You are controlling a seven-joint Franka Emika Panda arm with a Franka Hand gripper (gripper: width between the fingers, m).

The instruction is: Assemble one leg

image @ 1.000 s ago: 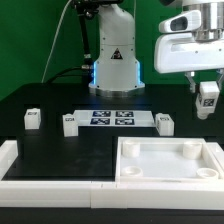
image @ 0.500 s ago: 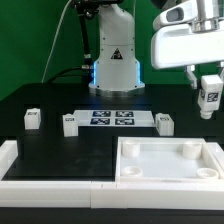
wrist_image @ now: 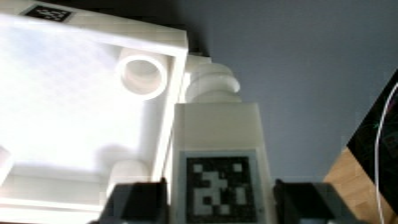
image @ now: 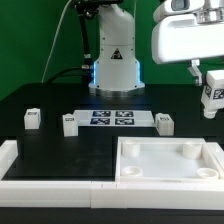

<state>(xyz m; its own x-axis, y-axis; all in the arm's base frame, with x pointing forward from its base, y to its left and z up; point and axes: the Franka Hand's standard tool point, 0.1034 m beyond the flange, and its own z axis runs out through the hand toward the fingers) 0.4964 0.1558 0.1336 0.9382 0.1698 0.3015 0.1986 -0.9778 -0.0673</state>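
Observation:
My gripper (image: 211, 92) is at the exterior view's far right, raised well above the table, and is shut on a white leg (image: 212, 95) with a black-and-white tag on its face. In the wrist view the held leg (wrist_image: 217, 130) stands between the dark fingers (wrist_image: 134, 203), with its round peg end pointing away from the camera. Below it lies the large white tray-like part (image: 170, 165) with round corner holes, also seen in the wrist view (wrist_image: 71, 110). Three more legs stand on the table: one at the left (image: 32, 118), one left of centre (image: 69, 123) and one right of centre (image: 164, 122).
The marker board (image: 112, 119) lies flat between the two middle legs. The robot's base (image: 116, 60) stands behind it. A white rim (image: 30, 170) runs along the table's front and left edge. A green wall is at the back.
The gripper has risen and moved toward the exterior view's right with the leg held in it. The other parts have not moved.

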